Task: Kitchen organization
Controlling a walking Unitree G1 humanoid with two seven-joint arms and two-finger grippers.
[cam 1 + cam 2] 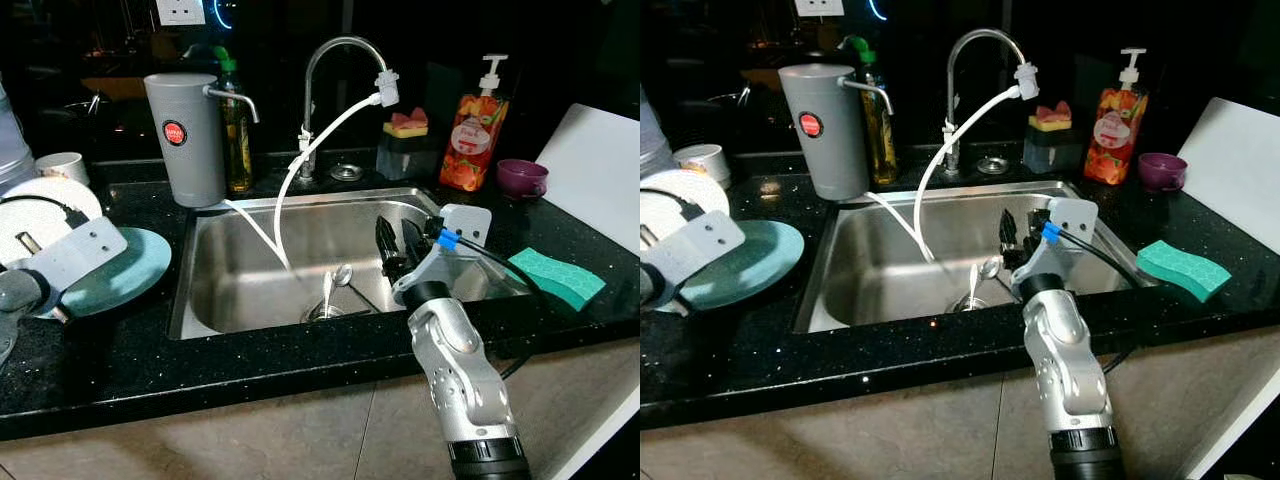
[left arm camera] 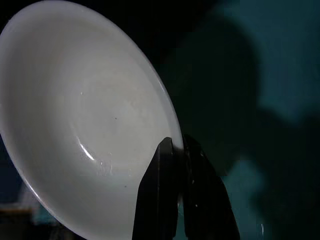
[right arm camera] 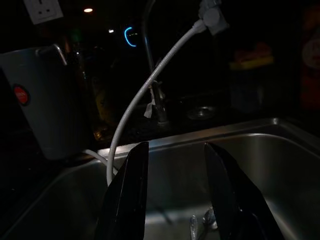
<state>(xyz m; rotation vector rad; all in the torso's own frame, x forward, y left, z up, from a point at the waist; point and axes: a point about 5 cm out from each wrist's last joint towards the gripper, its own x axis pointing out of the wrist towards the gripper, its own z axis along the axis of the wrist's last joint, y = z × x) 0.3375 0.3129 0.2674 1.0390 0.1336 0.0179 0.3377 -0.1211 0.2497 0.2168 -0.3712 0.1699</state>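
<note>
Right arm reaches up from the front edge of the surface, silver forearm angled forward, wrist over the basin's right half. Right gripper (image 3: 175, 192) fingers (image 3: 125, 195) spread apart, nothing between them, pointed toward the back wall. Left arm at the far left edge, wrist bracket visible. Left gripper (image 2: 179, 200) fingers (image 2: 157, 200) pinched on a white plate (image 2: 85, 115) rim.
</note>
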